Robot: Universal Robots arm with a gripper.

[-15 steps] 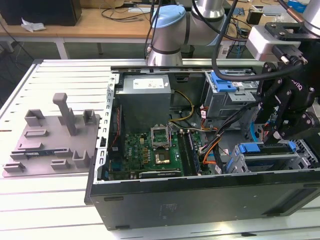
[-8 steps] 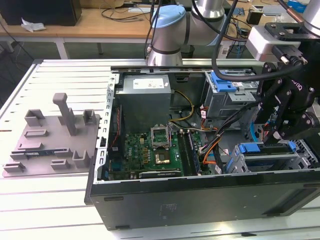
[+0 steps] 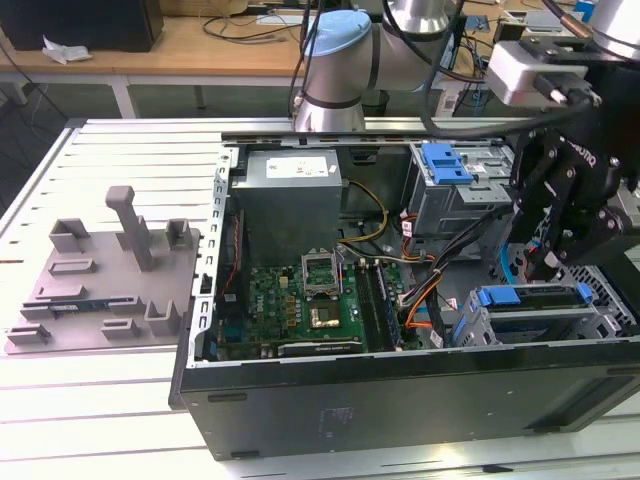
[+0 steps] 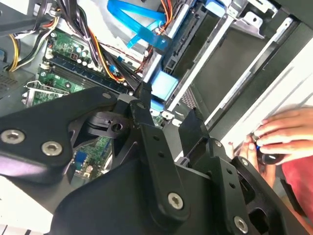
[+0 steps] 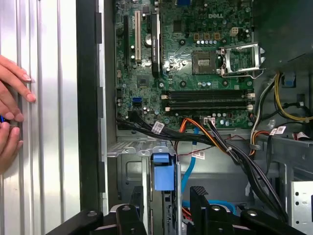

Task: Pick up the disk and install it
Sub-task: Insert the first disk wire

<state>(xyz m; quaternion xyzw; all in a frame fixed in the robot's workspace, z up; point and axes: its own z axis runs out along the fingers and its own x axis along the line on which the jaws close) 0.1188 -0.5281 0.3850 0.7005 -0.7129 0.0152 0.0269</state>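
Exterior view: an open tower PC case (image 3: 400,405) lies on its side on the slatted desk (image 3: 100,400), guts facing up, with the robot arm reaching in from the far side.
Pincer: the pincer (image 3: 535,268) hangs over the near drive cage at the exterior view's right end of the case. In the first wrist view its two black fingers (image 5: 198,205) are spread, with a clear gap between them.
Disk: the disk (image 3: 535,296) stands on its edge in that near cage, right under the pincer, its blue carrier end pointing to the exterior view's left. In the first wrist view that blue end shows in the gap between the fingers. Can't tell if the pads actually touch it.
Far drive cage: the grey metal box (image 3: 455,195) has a blue latch (image 3: 445,162) on top and sits just beyond the pincer.
Motherboard: the green board (image 3: 300,300) is mid-case with the CPU socket (image 3: 322,270) open, and the grey power supply (image 3: 290,195) is just beyond it.
Cables: an orange and black bundle (image 5: 220,142) runs from the board toward the cages.
Fixture plate: the grey plastic plate (image 3: 110,275) with upright posts lies on the desk at the exterior view's left, apart from the case.
Hand: a person's hand (image 5: 10,112) rests on the desk slats beside the case wall.
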